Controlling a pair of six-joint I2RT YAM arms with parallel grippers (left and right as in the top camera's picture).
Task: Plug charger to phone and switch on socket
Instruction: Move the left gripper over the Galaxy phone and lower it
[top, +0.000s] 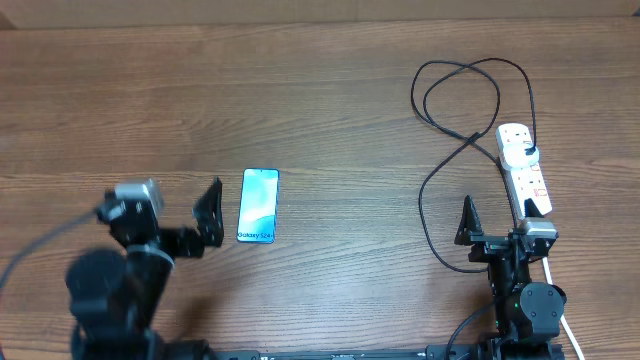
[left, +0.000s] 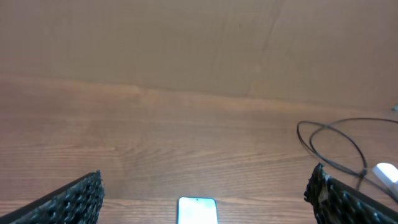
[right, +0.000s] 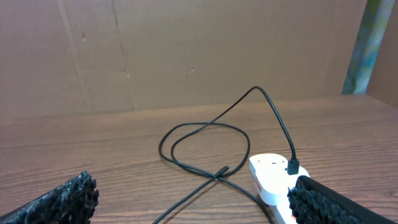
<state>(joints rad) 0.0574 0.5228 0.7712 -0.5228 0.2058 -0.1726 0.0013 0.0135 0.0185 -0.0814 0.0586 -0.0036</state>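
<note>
Black charger (top: 472, 138) cable lay looped beside the socket (top: 524, 172), its adapter seated in the strip. The phone (top: 258, 205) lay well apart, just beside the left gripper (left: 205, 185). That one and the right gripper (right: 191, 188) both stood spread and empty. Nothing seemed begun. The next move likely called for reaching down to the phone with the left gripper.

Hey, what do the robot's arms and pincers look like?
The left arm and right arm are black with rounded joints. Each pincer's fingers are black with bumpy pads. A silver-grey camera block tops each wrist; a grey cable trails off the left arm.
</note>
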